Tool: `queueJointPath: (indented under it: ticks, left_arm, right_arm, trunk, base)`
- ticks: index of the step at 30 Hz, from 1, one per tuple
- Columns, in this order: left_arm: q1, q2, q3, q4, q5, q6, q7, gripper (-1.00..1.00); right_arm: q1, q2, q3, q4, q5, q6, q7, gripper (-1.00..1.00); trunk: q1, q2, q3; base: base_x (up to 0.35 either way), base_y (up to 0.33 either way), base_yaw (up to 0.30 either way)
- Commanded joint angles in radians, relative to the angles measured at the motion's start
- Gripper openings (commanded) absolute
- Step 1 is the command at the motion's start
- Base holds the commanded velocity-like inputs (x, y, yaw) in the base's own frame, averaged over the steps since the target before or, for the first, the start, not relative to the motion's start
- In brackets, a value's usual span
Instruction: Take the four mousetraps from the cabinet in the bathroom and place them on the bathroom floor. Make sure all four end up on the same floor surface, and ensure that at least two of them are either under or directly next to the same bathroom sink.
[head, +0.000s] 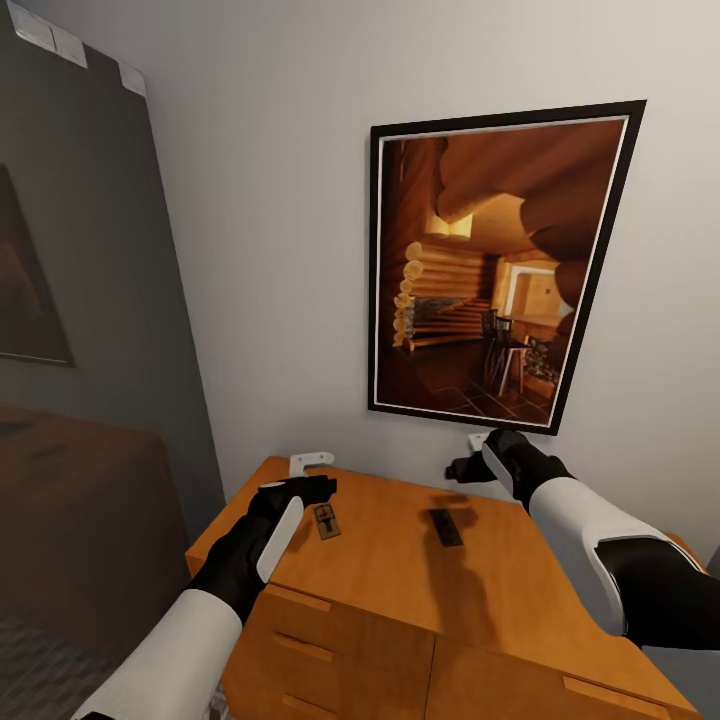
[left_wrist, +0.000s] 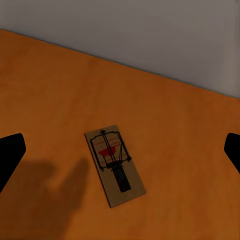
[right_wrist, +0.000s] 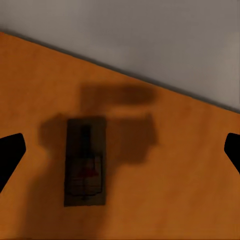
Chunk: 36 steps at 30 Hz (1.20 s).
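The orange-brown cabinet (head: 400, 570) stands against the wall, and two mousetraps lie on its flat top. One mousetrap (head: 326, 521) (left_wrist: 115, 165) lies near the left end, just below my open left gripper (head: 316, 488) (left_wrist: 121, 152), whose black fingertips (left_wrist: 10, 155) stand wide on either side of it. The other mousetrap (head: 446, 527) (right_wrist: 85, 161) lies in shadow near the middle, under my open right gripper (head: 462, 468) (right_wrist: 121, 152), which hovers close to the wall. Neither gripper touches a trap. The bathroom sink is out of view.
A framed picture of a log cabin interior (head: 500, 265) hangs on the wall above the cabinet. A dark panel (head: 90, 300) stands at the left. Drawer fronts (head: 330, 640) face me. A dim patch of patterned floor (head: 40, 660) shows at the lower left.
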Motion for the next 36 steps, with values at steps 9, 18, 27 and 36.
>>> queueJointPath:
  ticks: [9,18,27,36]
  left_arm:
    - [0.000,0.000,-0.002,-0.001,0.011,0.002,0.009,1.00]
    - [0.000,-0.001,-0.002,-0.001,0.011,0.002,0.009,1.00]
    - [0.000,-0.001,-0.002,-0.001,0.011,0.002,0.009,1.00]
    - [0.000,-0.002,-0.002,-0.001,0.011,0.002,0.009,1.00]
  right_arm:
    - [0.000,-0.002,0.010,-0.001,0.011,0.007,0.057,1.00]
    - [0.000,-0.002,0.010,-0.001,0.015,0.009,0.063,1.00]
    - [0.000,-0.002,0.010,-0.001,0.013,0.014,0.062,1.00]
    - [0.000,-0.002,0.010,0.020,0.013,0.016,0.053,1.00]
  trunk:
    - [0.000,-0.001,-0.001]
    - [0.000,-0.001,-0.001]
    - [0.000,-0.001,-0.001]
    - [0.000,-0.001,-0.001]
  base:
    - [0.000,0.000,0.000]
    - [0.127,0.044,0.000]
    - [0.049,0.020,0.000]
    - [0.004,0.002,0.000]
